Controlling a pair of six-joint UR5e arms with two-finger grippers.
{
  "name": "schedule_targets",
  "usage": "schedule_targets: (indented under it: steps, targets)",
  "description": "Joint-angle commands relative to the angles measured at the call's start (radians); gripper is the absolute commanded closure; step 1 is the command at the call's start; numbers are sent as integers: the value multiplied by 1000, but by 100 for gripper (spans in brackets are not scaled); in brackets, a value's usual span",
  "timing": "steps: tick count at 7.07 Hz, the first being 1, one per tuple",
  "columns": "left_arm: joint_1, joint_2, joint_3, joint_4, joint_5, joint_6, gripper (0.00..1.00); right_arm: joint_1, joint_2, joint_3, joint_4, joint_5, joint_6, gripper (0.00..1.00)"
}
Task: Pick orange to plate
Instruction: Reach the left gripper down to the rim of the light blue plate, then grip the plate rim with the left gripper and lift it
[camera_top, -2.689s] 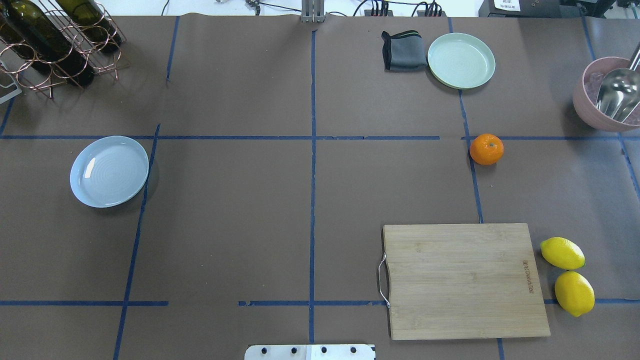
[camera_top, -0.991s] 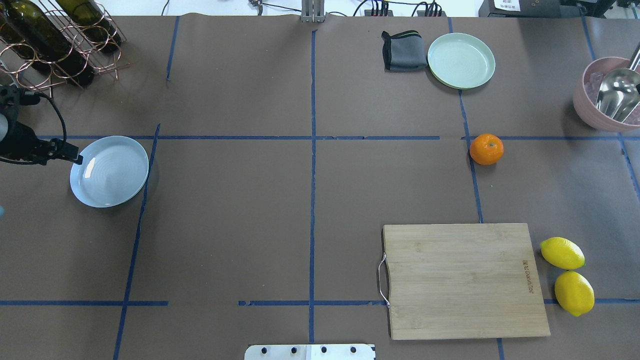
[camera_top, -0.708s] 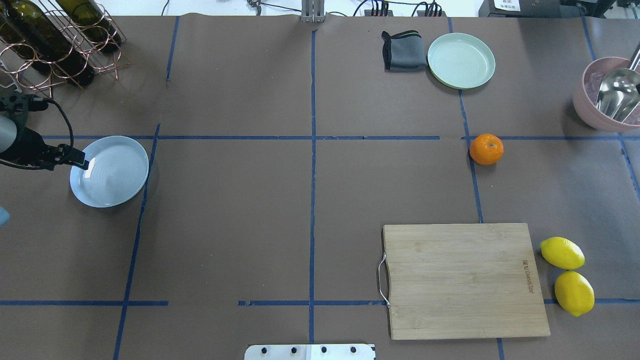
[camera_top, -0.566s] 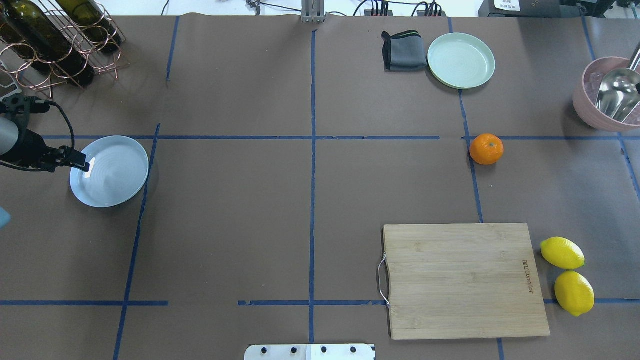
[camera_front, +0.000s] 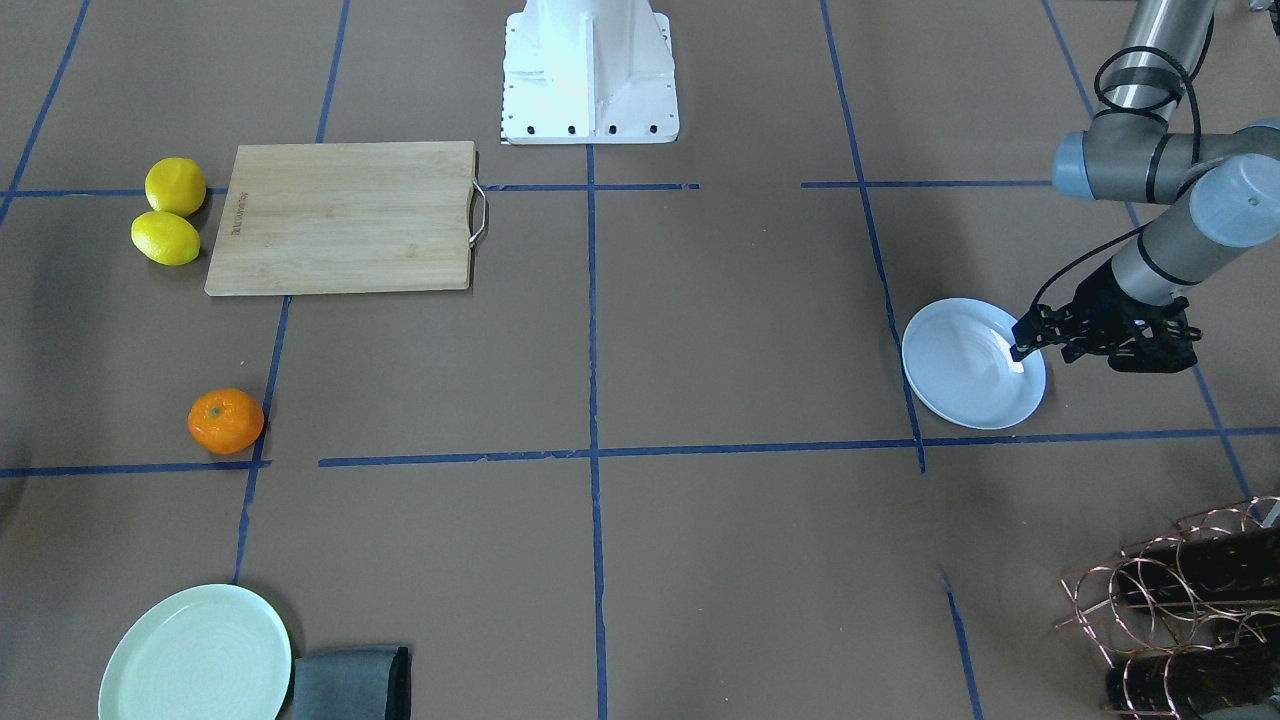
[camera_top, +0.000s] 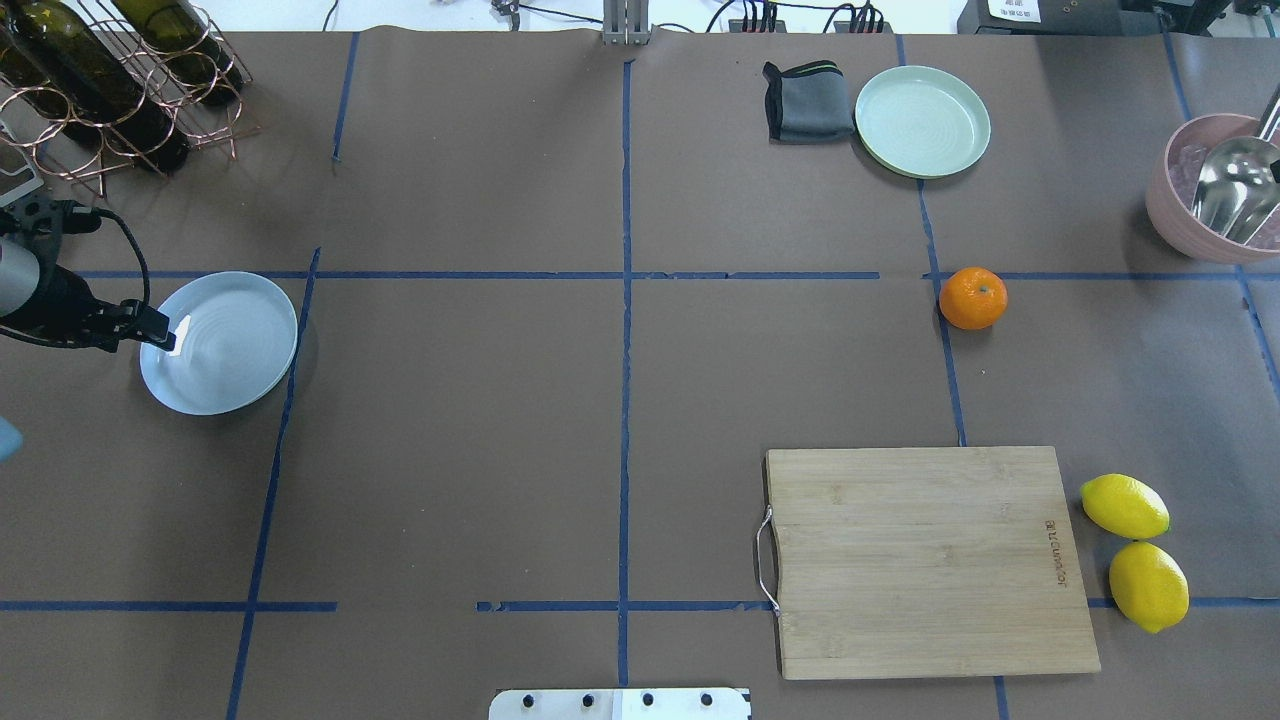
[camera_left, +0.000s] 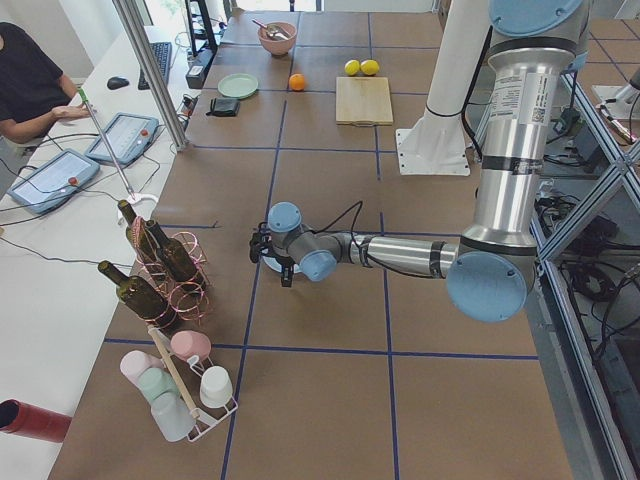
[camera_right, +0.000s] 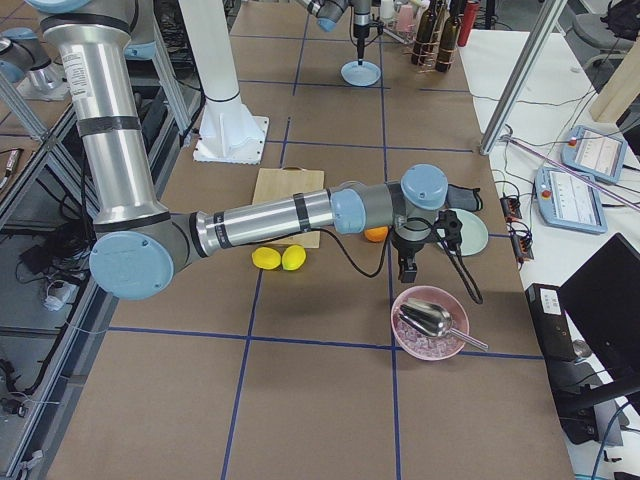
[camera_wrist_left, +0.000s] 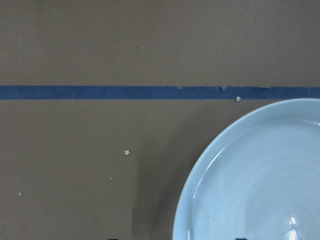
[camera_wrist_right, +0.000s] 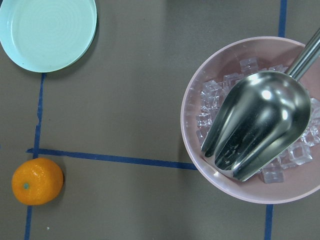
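Observation:
The orange (camera_top: 973, 298) rests on the brown table at the right, on a blue tape line, and also shows low left in the right wrist view (camera_wrist_right: 37, 181). Far across at the left lies the bluish-white plate (camera_top: 225, 350). My left gripper (camera_top: 160, 335) hangs over the plate's left rim (camera_front: 1020, 345). Two fingertip tips far apart at the bottom edge of the left wrist view suggest it is open and empty. My right gripper (camera_right: 408, 268) hovers between the orange (camera_right: 376, 234) and the pink bowl. The side view shows it open and empty.
A mint-green plate (camera_top: 922, 121) and a folded grey cloth (camera_top: 808, 102) lie at the far right back. A pink bowl (camera_top: 1180, 215) holds ice and a metal scoop. A wooden cutting board (camera_top: 930, 560) and two lemons (camera_top: 1125, 507) sit near right. A copper bottle rack (camera_top: 110, 80) stands back left.
My left arm came in from the left edge and its gripper settled over the plate's left rim, drifting slightly nearer in the last second. The orange and plate stayed put.

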Motion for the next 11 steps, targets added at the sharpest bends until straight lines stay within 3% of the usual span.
schedule_targets:
  steps: [1,2,5,6,7,8,10,11]
  targets:
    - [0,1,2,1,-2,-3,67,0,5,1,0,0,2,0]
    - [0,1,0,1,-6,-3,97,0,6,1,0,0,9,0]
    - [-1,1,-18,7,-20,0,100,0,23,1,0,2,40,0]
    - [-12,3,-48,13,-99,0,100,0,28,0,0,2,42,0]
    - [-132,0,-102,49,-233,-1,100,0,31,0,0,2,60,0]
    - [-190,-40,-160,192,-277,-3,100,-9,44,1,1,0,115,0]
    - [-189,-266,-191,466,-269,-122,100,-61,83,1,2,-5,178,0]
    - [-137,-339,-185,462,-253,-282,100,-86,109,1,3,-8,242,0]
